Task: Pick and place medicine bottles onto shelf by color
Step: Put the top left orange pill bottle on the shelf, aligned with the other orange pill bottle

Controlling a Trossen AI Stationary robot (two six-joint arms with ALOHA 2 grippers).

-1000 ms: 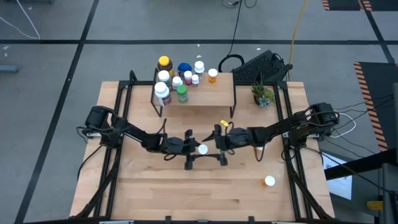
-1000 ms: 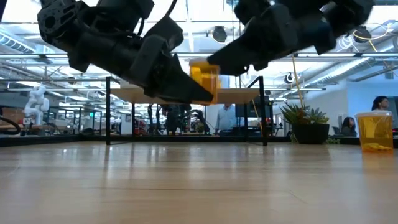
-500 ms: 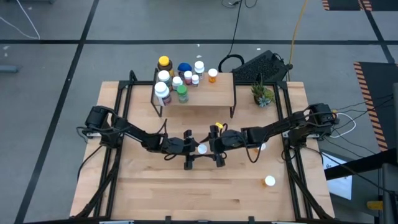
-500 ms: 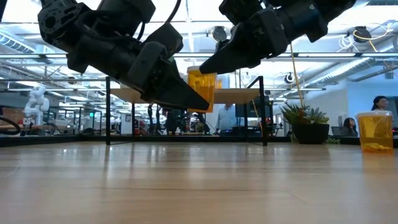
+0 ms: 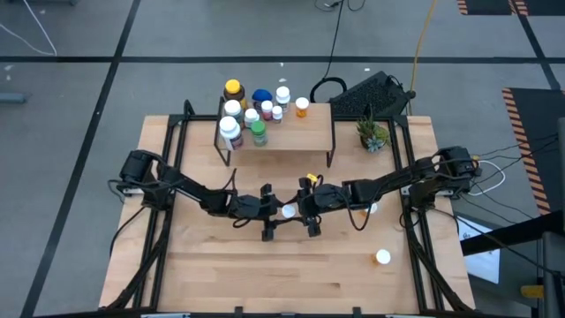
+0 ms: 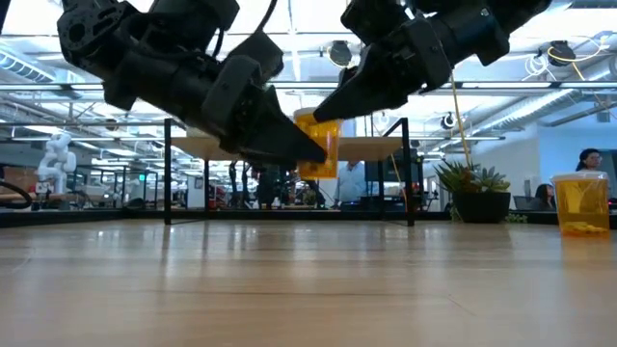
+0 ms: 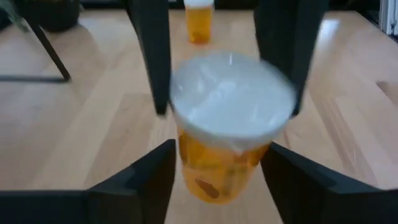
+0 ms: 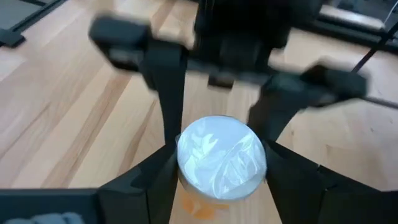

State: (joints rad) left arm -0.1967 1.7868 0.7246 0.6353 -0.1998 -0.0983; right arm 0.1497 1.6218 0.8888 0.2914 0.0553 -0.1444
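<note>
Low view shows an orange bottle [image 6: 316, 145] held above the bench [image 6: 308, 289], mid-frame, between the left tool [image 6: 289, 145] and right tool [image 6: 333, 104]. Both tools' fingers flank it closely; which one bears it I cannot tell. For a clean handover, one tool should clamp firmly before the other opens, then carry it to the shelf [image 5: 291, 140], upper centre.

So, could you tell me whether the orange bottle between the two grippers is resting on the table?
No, in the low view the orange bottle hangs well above the tabletop, with open room background visible beneath it.
</note>
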